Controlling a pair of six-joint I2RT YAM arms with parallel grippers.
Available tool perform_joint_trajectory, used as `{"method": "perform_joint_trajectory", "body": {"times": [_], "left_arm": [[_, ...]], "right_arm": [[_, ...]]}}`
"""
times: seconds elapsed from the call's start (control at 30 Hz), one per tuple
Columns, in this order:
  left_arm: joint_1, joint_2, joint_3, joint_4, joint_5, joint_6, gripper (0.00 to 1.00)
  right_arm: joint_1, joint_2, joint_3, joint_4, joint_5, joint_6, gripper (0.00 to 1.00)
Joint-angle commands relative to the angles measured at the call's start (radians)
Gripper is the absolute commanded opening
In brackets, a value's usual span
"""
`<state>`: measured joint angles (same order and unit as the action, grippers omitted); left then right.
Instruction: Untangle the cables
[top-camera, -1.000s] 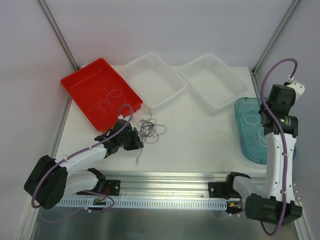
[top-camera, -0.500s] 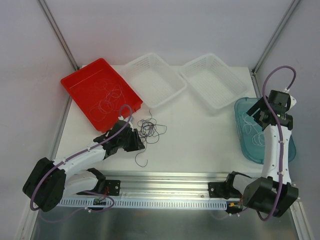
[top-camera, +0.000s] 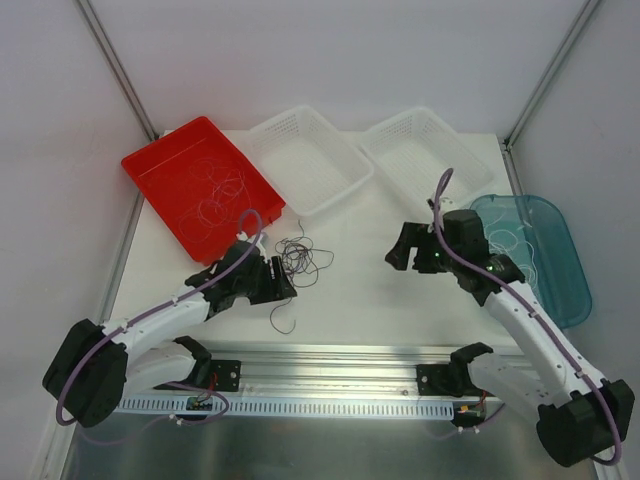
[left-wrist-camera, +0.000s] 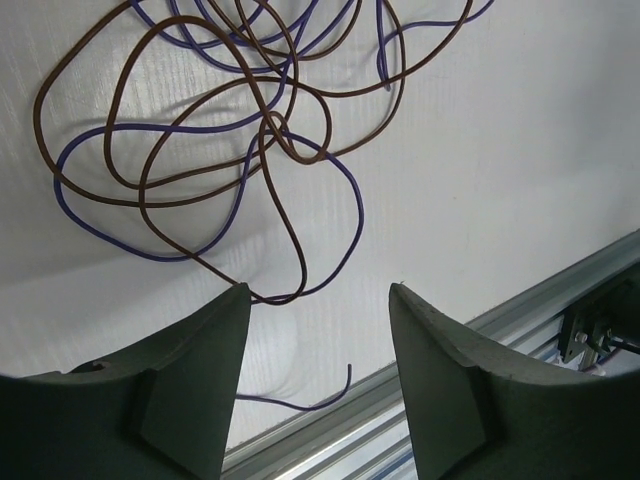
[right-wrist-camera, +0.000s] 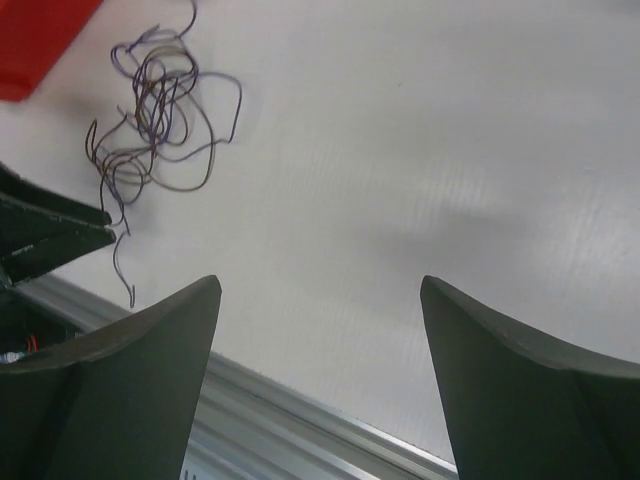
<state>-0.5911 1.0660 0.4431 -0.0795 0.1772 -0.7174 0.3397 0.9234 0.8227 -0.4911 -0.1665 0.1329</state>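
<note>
A tangle of thin brown and purple cables (top-camera: 300, 260) lies on the white table left of centre, and one loose end trails toward the rail. My left gripper (top-camera: 284, 285) sits at the near-left edge of the tangle. In the left wrist view the cables (left-wrist-camera: 230, 130) spread above my left gripper (left-wrist-camera: 318, 290). Its jaws are open, and the lowest loop lies by the left fingertip with nothing pinched. My right gripper (top-camera: 398, 252) hovers open over bare table to the right of the tangle. The right wrist view shows the cables (right-wrist-camera: 155, 110) far from my right gripper (right-wrist-camera: 318, 285).
A red tray (top-camera: 170, 175) at the back left holds more looped wires (top-camera: 215, 195). Two white baskets (top-camera: 310, 160) (top-camera: 430, 160) stand at the back. A teal tray (top-camera: 565, 275) with white wires (top-camera: 505, 240) is on the right. An aluminium rail (top-camera: 330, 360) runs along the near edge.
My right arm swung from over the teal tray to the middle of the table, and its jaws opened. My left gripper's jaws opened wider beside the tangle.
</note>
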Motion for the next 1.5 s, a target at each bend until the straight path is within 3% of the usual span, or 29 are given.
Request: {"method": "perform_joint_trajectory", "body": {"times": [0.0,0.2,0.33,0.57,0.7,0.8,0.83,0.97,1.23,1.47], "left_arm": [[-0.047,-0.014,0.039,-0.005,-0.019,-0.054,0.58],[-0.159,0.06,0.089,-0.005,-0.2,-0.161,0.53],[-0.205,0.097,0.115,-0.006,-0.332,-0.195,0.5],[-0.219,0.17,0.15,-0.005,-0.424,-0.163,0.47],[-0.231,0.236,0.189,-0.005,-0.42,-0.128,0.38],[-0.245,0.253,0.209,-0.005,-0.407,-0.111,0.23],[-0.251,0.252,0.216,-0.008,-0.401,-0.105,0.14],[-0.266,0.191,0.227,-0.052,-0.374,-0.045,0.01],[-0.282,-0.02,0.258,-0.177,-0.263,0.12,0.0],[-0.282,-0.161,0.318,-0.29,-0.183,0.18,0.0]], "right_arm": [[0.108,0.009,-0.057,0.188,-0.019,0.05,0.85],[0.258,0.081,-0.111,0.31,0.013,0.083,0.86],[0.277,0.084,-0.131,0.33,0.025,0.105,0.86],[0.291,0.058,-0.169,0.329,0.041,0.108,0.86],[0.295,0.069,-0.188,0.353,0.041,0.109,0.86],[0.301,0.11,-0.188,0.403,0.027,0.109,0.86],[0.305,0.129,-0.174,0.414,0.019,0.111,0.86],[0.332,0.245,-0.102,0.468,0.016,0.102,0.85],[0.395,0.604,0.133,0.531,0.001,0.091,0.84],[0.479,0.863,0.345,0.516,0.042,0.102,0.8]]}}
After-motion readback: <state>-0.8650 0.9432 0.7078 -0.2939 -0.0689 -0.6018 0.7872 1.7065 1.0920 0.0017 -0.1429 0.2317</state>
